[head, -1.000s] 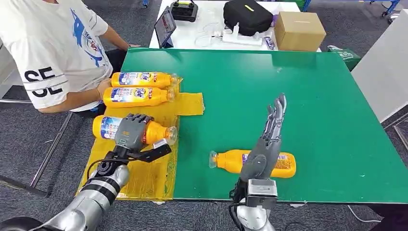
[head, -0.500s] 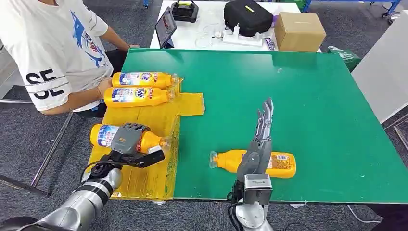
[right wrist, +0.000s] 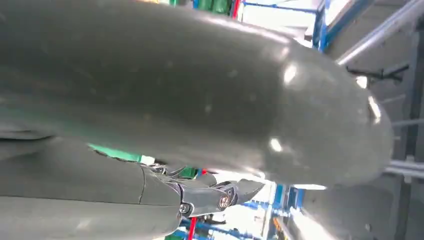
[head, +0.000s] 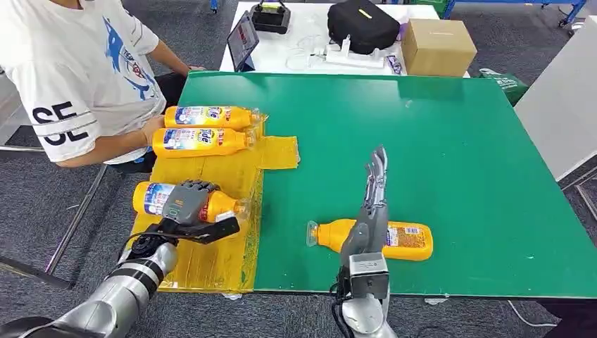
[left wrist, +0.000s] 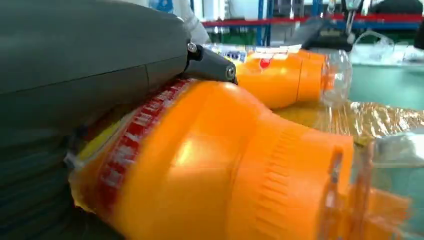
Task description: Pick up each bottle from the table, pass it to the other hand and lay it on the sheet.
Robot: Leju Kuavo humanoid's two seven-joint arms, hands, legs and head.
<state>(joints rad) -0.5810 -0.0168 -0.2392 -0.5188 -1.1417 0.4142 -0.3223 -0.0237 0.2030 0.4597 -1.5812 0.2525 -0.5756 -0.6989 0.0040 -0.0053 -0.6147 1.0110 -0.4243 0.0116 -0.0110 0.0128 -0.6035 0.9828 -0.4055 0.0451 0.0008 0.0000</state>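
My left hand point(head: 189, 204) grips an orange bottle point(head: 151, 198) lying on its side on the yellow sheet point(head: 211, 260) at the table's near left; the same bottle point(left wrist: 215, 165) looms close in the left wrist view, under my hand point(left wrist: 85, 55). Two more orange bottles point(head: 210, 116) point(head: 200, 141) lie side by side on the sheet's far end. A further orange bottle point(head: 408, 241) lies on the green table point(head: 450, 141) near the front edge. My right hand point(head: 373, 204) stands above it, fingers straight and apart, holding nothing. My right hand point(right wrist: 190, 100) is a grey blur up close.
A person in a white shirt point(head: 77, 63) sits at the table's left, a hand by the far bottles. Behind the green table a white table carries a black bag point(head: 362, 24), a cardboard box point(head: 438, 44) and a tablet point(head: 241, 39).
My left hand has brought its bottle down onto the sheet. My right hand has moved to the left and lowered over the bottle on the table.
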